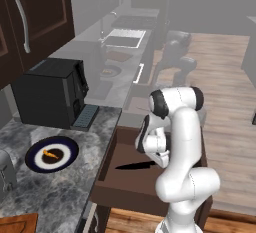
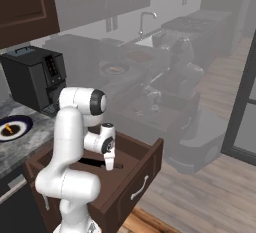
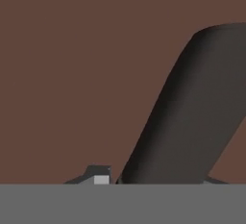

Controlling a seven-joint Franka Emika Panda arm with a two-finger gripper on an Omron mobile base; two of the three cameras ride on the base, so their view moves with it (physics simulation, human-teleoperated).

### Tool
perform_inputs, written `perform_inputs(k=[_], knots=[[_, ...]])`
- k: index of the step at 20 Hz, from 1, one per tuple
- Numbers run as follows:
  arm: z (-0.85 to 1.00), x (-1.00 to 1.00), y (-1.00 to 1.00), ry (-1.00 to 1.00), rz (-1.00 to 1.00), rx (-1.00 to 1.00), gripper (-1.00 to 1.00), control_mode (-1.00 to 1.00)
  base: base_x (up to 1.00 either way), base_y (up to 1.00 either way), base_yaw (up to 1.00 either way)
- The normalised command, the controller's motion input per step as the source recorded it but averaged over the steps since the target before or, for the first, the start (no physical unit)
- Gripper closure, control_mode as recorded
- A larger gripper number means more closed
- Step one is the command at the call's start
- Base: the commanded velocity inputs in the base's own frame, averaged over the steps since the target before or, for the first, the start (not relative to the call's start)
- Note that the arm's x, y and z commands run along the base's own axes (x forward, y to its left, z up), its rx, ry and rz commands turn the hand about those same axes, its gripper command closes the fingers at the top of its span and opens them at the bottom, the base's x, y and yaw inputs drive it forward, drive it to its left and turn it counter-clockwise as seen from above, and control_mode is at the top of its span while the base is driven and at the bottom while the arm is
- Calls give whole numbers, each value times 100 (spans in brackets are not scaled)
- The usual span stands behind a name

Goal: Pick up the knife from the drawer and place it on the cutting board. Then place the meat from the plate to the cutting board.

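The knife (image 1: 134, 166) lies flat on the bottom of the open drawer (image 1: 116, 189), black blade pointing left. My gripper (image 2: 109, 165) points straight down onto its handle end (image 2: 119, 166). In the hand view the dark grey handle (image 3: 192, 112) passes between my two fingertips (image 3: 99, 177) over the brown drawer floor (image 3: 72, 74). The fingertips sit close on either side of the handle, and I cannot tell whether they touch it. On the counter to the left, the meat (image 1: 50, 153) rests on the blue-rimmed plate (image 1: 33, 163). A corner of the cutting board (image 1: 17, 223) shows at the lower left.
A black coffee machine (image 1: 50, 92) stands on the counter behind the plate. A grey appliance (image 1: 6, 169) sits at the left edge by the board. Upper cabinet doors (image 1: 35, 12) hang above. The pulled-out drawer front (image 2: 137, 184) juts over the wooden floor.
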Motion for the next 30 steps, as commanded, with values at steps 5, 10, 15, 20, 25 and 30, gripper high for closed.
perform_inputs(k=[5,10,15,20,25,30], knots=[[-22,3,0,-2,0,0,100,-100,0,0,0],[19,-10,-12,0,-6,8,100,-100,0,0,0],[82,-31,-13,2,4,17,100,-100,0,0,0],[91,-28,-18,3,8,9,100,-100,0,0,0],[75,-38,-16,10,0,0,100,-100,0,0,0],[70,-34,-9,1,2,-1,100,-100,0,0,0]])
